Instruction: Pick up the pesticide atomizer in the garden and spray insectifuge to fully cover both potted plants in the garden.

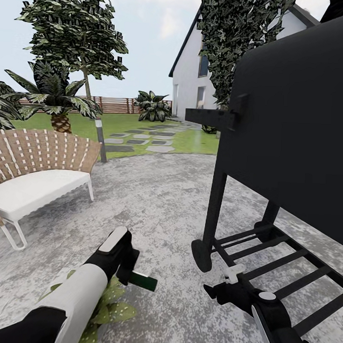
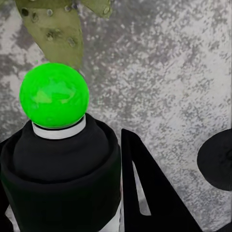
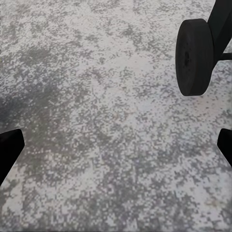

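Left end effector (image 1: 130, 269): low over the patio at the lower left of the head view, closed around the pesticide atomizer, its black fingers on either side of the bottle.
Pesticide atomizer (image 1: 143, 280): dark green bottle lying roughly level in the left end effector's grip, one end sticking out toward the grill. In the left wrist view its black neck and white collar (image 2: 60, 133) carry a bright green round head (image 2: 54, 95), which reads green here, not red.
Potted plant (image 1: 108, 303): broad green, white-speckled leaves directly beneath the left forearm, just beside the atomizer; the pot itself is hidden by the arm. A speckled leaf (image 2: 53, 29) sits beyond the spray head in the left wrist view.
Right end effector (image 1: 221, 286): low at the lower right of the head view, next to the grill's base. In the right wrist view its 2 dark fingertips (image 3: 9, 150) sit at opposite edges of the frame, spread wide with bare patio between them, holding nothing.
Grill (image 1: 293, 122): large black body on legs at the right, with a slatted lower rack and a black wheel (image 3: 195, 57) resting on the stone.
Patio (image 1: 160, 206): mottled grey stone under both arms.
Chair (image 1: 36, 180): wicker back, white cushion, standing at the left on the patio.
Background: lawn with stepping stones (image 1: 143, 140), wooden fence (image 1: 117, 105), trees and a white house (image 1: 193, 67).
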